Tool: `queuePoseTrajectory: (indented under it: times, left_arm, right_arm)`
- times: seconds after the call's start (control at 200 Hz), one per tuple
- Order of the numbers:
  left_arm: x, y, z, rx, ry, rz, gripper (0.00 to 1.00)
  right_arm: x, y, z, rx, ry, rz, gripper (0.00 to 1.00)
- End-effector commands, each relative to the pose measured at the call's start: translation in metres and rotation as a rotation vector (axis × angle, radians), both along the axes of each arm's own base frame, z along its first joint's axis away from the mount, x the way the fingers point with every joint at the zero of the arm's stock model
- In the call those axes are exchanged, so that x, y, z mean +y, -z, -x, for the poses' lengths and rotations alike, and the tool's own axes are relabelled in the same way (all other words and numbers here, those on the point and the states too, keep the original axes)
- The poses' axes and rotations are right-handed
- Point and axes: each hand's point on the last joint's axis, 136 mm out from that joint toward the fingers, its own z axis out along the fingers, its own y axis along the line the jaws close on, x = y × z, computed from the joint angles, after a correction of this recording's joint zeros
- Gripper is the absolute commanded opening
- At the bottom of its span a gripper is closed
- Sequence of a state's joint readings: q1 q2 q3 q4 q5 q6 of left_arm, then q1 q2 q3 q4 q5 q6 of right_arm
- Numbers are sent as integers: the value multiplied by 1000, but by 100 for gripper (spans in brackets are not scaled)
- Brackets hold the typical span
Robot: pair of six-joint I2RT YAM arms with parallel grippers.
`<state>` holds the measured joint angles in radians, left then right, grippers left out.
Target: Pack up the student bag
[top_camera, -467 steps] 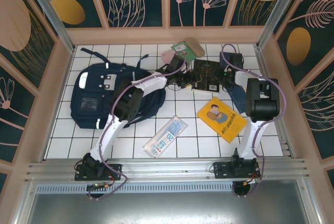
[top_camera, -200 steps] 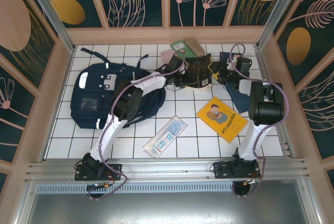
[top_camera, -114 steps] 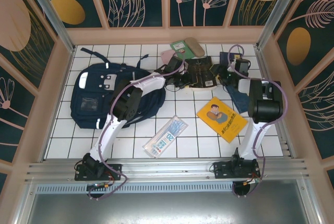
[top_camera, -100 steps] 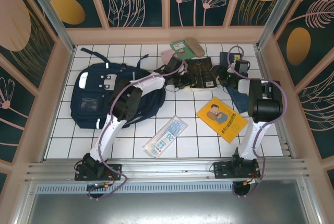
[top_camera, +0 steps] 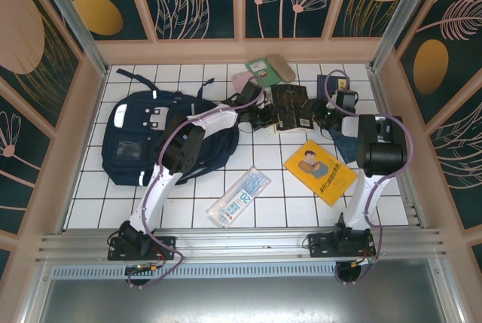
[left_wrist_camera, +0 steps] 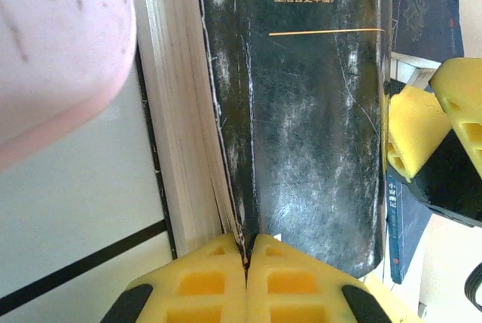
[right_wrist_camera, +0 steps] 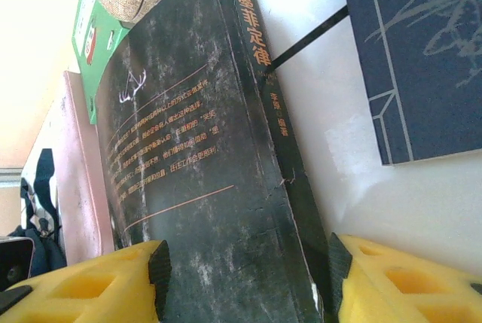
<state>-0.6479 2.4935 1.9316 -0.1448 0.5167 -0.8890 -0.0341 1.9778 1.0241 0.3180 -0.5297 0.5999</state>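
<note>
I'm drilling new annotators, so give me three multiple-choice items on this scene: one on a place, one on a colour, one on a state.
1. The bag lies: A left of the black book; B right of it; C on top of it.
2. The cartoon book is: A yellow; B green; C red.
3. The left tool is: A wide open; B shut on the black book's edge; C holding a pen.
Key: 1 A, the top view has it far left; 2 A, its cover is plainly yellow; 3 B, the wrist view shows the fingers meeting on the cover edge.
</note>
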Motion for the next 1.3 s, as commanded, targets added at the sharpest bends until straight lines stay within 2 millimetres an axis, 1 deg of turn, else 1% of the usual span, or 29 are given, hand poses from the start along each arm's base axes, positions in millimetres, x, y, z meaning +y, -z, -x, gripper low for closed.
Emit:
queuePoseTrajectory:
  times: [0.0, 0.12, 0.17, 0.19, 0.23, 0.265, 0.34, 0.405, 0.5, 0.56, 0.581, 0.661, 0.781, 0.816, 0.886, 0.951, 1.046, 1.201, 1.291]
  left_arm:
    - [-27, -44, 14, -59, 81, 107, 0]
    - [-25, -60, 25, -65, 99, 147, 0]
    - [-21, -63, 29, -65, 99, 147, 18]
    - [-20, -64, 30, -68, 98, 147, 24]
    - [-16, -64, 34, -69, 96, 142, 32]
    - [-13, -64, 37, -72, 94, 139, 36]
    - [-6, -62, 40, -67, 84, 131, 40]
    - [-1, -59, 42, -57, 71, 136, 41]
    - [6, -56, 42, -44, 45, 142, 44]
    - [9, -57, 40, -43, 33, 152, 44]
    - [11, -58, 39, -45, 29, 153, 42]
    - [12, -63, 37, -55, 29, 158, 31]
    - [9, -70, 36, -58, 40, 165, 5]
    - [9, -72, 36, -57, 42, 163, 0]
    - [9, -78, 36, -61, 46, 160, 0]
    - [14, -85, 35, -68, 42, 155, 0]
    - [20, -99, 34, -81, 36, 155, 0]
    - [27, -120, 34, -98, 40, 165, 0]
    - [29, -134, 34, -110, 42, 179, 0]
  right_arm:
    - [67, 41, 73, 267, -188, -102, 58]
    - [71, 40, 85, 280, -188, -79, 58]
    - [73, 37, 90, 275, -193, -74, 58]
    - [74, 35, 92, 271, -195, -73, 58]
    - [73, 34, 95, 269, -191, -65, 58]
    - [72, 33, 97, 266, -187, -62, 58]
    - [69, 33, 101, 270, -177, -55, 58]
    - [68, 34, 103, 274, -168, -53, 58]
    - [71, 36, 107, 281, -173, -77, 58]
    - [72, 37, 109, 284, -174, -84, 58]
    - [72, 38, 110, 286, -174, -86, 58]
    - [73, 40, 111, 289, -176, -84, 58]
    - [68, 39, 111, 293, -153, -57, 58]
    - [66, 40, 111, 299, -143, -43, 59]
    - [58, 37, 110, 294, -114, 1, 60]
    - [49, 33, 111, 293, -80, 51, 63]
    - [43, 27, 112, 291, -60, 83, 65]
    - [45, 20, 118, 294, -52, 45, 72]
    - [44, 11, 120, 267, -38, -42, 78]
